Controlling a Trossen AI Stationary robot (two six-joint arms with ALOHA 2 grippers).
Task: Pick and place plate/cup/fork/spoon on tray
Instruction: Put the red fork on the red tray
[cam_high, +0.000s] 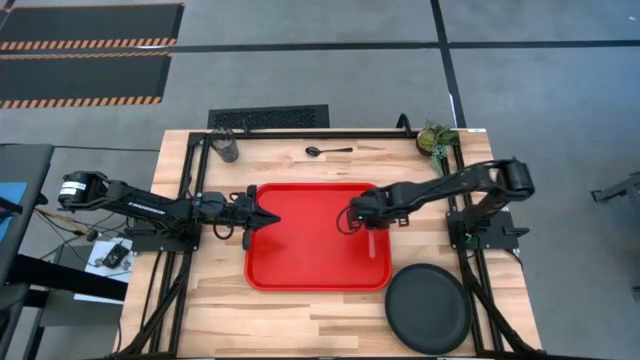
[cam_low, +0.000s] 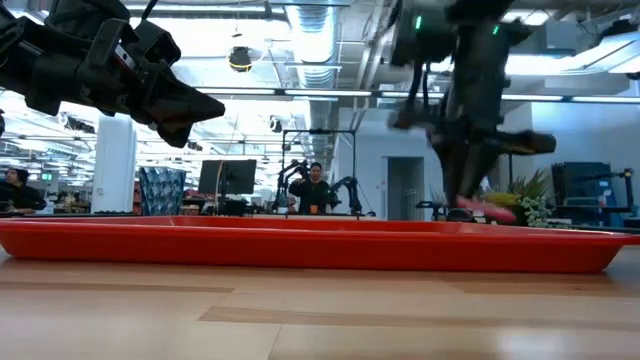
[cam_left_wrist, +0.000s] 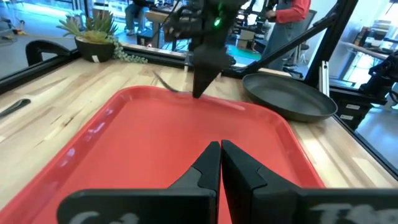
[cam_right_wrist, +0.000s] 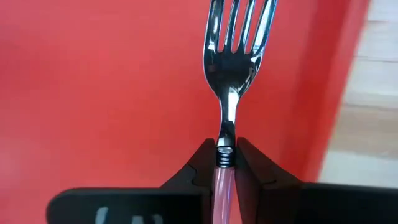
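The red tray (cam_high: 300, 260) lies at the table's middle. My right gripper (cam_high: 351, 219) hangs over the tray's right half, shut on the fork (cam_right_wrist: 233, 56), which has silver tines and a pale pink handle (cam_high: 371, 240). My left gripper (cam_high: 268, 218) is shut and empty above the tray's left edge; it also shows in the left wrist view (cam_left_wrist: 220, 149). The black plate (cam_high: 428, 309) lies flat on the table by the tray's near right corner. The black spoon (cam_high: 328, 151) lies on the table beyond the tray. The dark cup (cam_high: 226, 146) stands at the far left. My right gripper pinches the fork between its two fingers at the pink handle's upper end (cam_right_wrist: 224, 171), just behind the metal neck. The fingers come from above, pointing down at the tray. The tines (cam_right_wrist: 239, 25) stick out past the fingertips. Whether the fork touches the tray floor I cannot tell.
A small green potted plant (cam_high: 436, 138) stands at the far right corner. Black frame rails run along the table's left and right sides. Bare wood lies between the tray and the table's near edge. People and other robots show in the room behind.
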